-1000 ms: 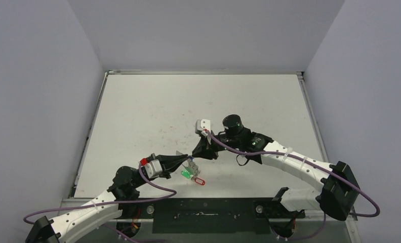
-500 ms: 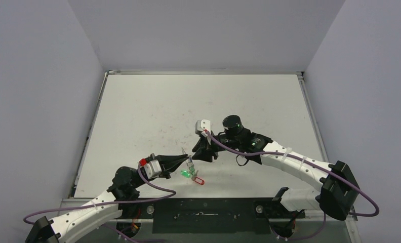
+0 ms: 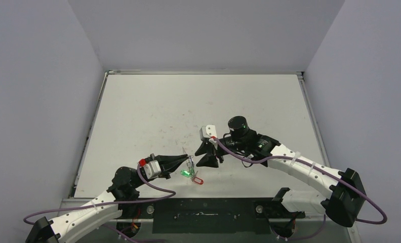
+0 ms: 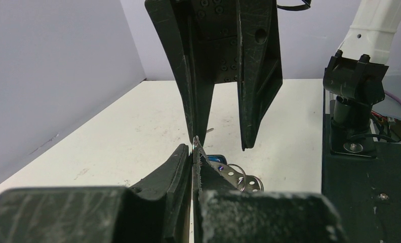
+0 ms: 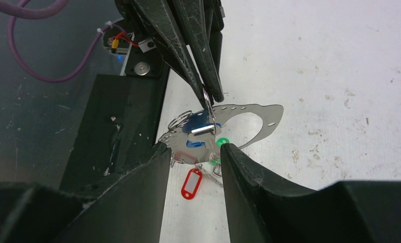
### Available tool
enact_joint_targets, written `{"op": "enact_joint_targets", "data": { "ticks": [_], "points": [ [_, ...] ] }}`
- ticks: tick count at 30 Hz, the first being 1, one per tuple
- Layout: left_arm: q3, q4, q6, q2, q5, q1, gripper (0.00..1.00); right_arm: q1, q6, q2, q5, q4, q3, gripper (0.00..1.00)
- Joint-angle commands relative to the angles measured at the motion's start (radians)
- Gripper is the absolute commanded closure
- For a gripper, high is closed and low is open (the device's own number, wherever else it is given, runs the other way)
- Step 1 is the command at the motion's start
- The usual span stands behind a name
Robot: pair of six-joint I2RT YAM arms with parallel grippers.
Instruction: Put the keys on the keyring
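Though faint overhead, plain at the wrist: keyring (image 5: 267,121) apparently in closed left tool (image 5: 211,98); right tool (image 5: 194,148) agape.

Illumination was bright, diffuse and even. Soft shadows lay beneath the right gripper (image 5: 192,148); its near finger bases were blurred. The keyring (image 5: 269,117) ahead showed slight glare.

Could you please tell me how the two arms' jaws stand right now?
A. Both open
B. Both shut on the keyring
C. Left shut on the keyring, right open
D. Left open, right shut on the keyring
C: in the right wrist view the left gripper has its jaws pinched on the rim of the keyring, while the right gripper shows its jaws apart, gripping nothing.
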Motion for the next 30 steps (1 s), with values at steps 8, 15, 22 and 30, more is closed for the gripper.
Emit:
{"op": "enact_joint_targets", "data": {
  "ticks": [8, 15, 22, 30],
  "points": [
    [0.024, 0.053, -0.018, -0.010, 0.016, -0.004, 1.00, 0.010, 0.051, 0.042, -0.078, 0.107, 0.048, 0.65],
    [0.026, 0.044, -0.017, -0.011, 0.022, -0.005, 1.00, 0.011, 0.077, 0.040, -0.027, 0.128, 0.051, 0.67],
    [0.028, 0.040, -0.018, -0.014, 0.023, -0.004, 1.00, 0.012, 0.121, 0.038, -0.011, 0.192, 0.040, 0.74],
    [0.033, 0.022, -0.015, -0.029, 0.022, -0.004, 1.00, 0.014, 0.082, 0.041, 0.011, 0.142, 0.041, 0.96]
  ]
}}
